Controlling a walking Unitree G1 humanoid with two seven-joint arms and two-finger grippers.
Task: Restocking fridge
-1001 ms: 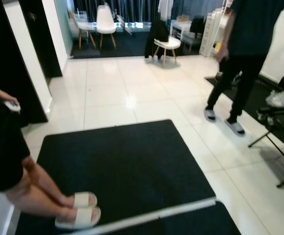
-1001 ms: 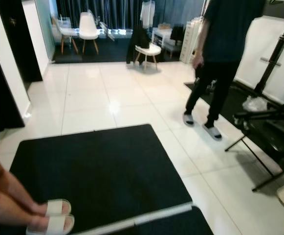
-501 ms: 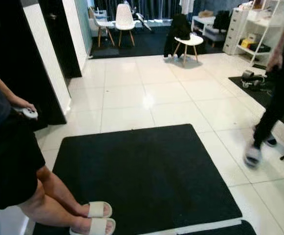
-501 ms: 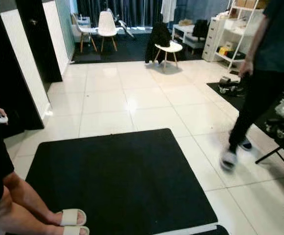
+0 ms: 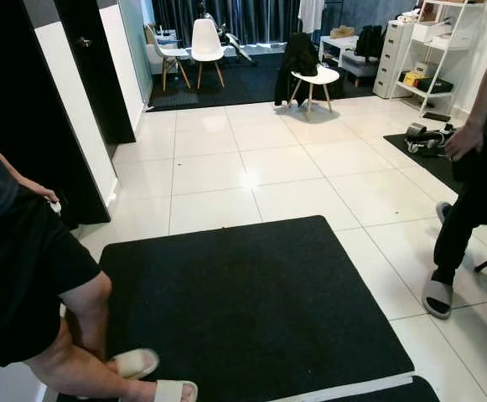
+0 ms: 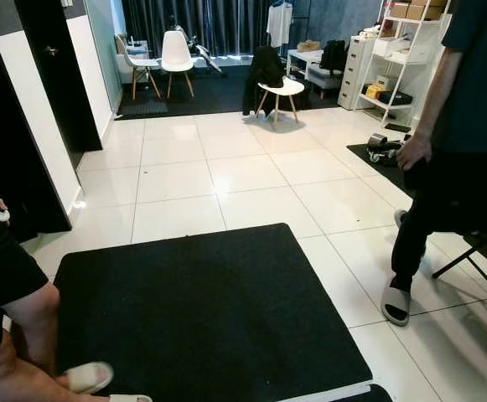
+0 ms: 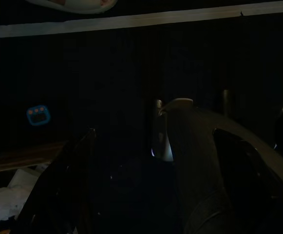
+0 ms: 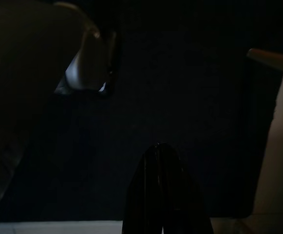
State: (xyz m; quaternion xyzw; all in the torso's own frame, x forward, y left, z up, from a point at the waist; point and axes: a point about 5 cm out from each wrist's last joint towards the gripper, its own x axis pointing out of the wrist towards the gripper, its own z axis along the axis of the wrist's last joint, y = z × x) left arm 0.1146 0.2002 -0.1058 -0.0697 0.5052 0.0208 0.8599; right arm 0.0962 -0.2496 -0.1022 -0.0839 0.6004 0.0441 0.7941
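No fridge or goods to stock are in sight. In the dark left wrist view my left gripper (image 7: 156, 185) hangs over the black mat (image 5: 251, 310), its two fingers standing wide apart with nothing between them. My right gripper (image 8: 159, 151) also hangs low above the mat, its black fingers pressed together and holding nothing. A pale strip, the mat's taped edge (image 7: 131, 20), crosses the left wrist view.
A person in black shorts and white slippers (image 5: 33, 285) stands close on my left, on the mat. Another person in dark clothes (image 6: 453, 159) stands on the white tiles at my right. A black doorway (image 5: 101, 67), white chairs (image 5: 205, 42) and shelves (image 6: 390, 50) lie farther off.
The camera has swung and lifted. The person on the right has walked nearer and stopped. The person on the left has shifted their legs and raised one heel.
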